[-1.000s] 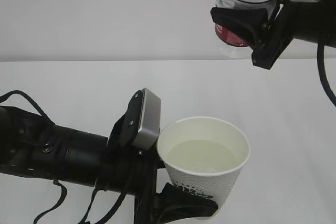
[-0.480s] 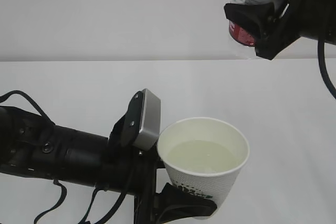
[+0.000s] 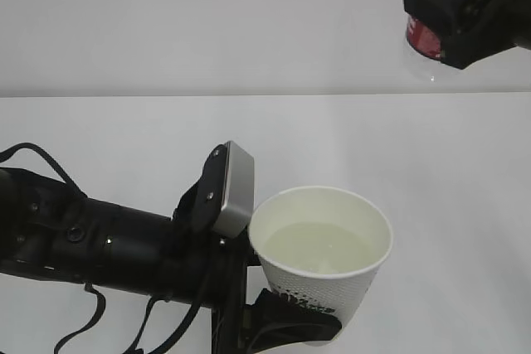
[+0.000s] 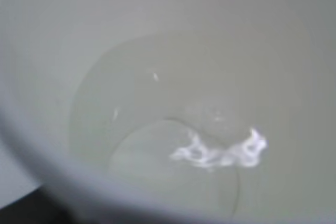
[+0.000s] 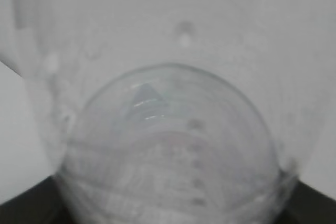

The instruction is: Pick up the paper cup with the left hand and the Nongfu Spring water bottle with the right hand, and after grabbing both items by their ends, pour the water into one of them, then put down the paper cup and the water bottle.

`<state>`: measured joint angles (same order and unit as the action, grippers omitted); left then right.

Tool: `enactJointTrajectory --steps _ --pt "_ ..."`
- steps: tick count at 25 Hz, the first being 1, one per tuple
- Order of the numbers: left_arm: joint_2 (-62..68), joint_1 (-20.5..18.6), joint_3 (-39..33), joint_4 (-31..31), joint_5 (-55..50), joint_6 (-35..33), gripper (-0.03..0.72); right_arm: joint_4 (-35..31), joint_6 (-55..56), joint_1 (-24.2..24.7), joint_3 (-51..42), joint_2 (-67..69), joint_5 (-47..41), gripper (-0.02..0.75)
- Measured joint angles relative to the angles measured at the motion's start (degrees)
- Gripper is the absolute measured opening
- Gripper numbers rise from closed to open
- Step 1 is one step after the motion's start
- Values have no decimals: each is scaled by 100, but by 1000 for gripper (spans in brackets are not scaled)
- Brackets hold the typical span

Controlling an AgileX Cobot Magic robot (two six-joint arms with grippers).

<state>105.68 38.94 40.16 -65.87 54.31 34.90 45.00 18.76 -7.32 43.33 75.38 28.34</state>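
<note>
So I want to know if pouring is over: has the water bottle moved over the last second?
Yes. The water bottle, clamped in the right hand, has shifted right and slightly up, away from the paper cup, judged against the table's back edge.

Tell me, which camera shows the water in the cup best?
The left wrist view: it looks straight into the paper cup, water glinting. The exterior view shows the pool at a slant. The right wrist view shows only the bottle.
</note>
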Motion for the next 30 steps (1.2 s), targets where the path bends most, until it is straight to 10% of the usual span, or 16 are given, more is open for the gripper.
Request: enactJointTrajectory --steps 15,30 --pt "0 0 0 47 0 0 501 -648 -50 405 -708 0 317 485" --pt "0 0 0 47 0 0 501 -3230 -1538 418 -2089 0 1093 485"
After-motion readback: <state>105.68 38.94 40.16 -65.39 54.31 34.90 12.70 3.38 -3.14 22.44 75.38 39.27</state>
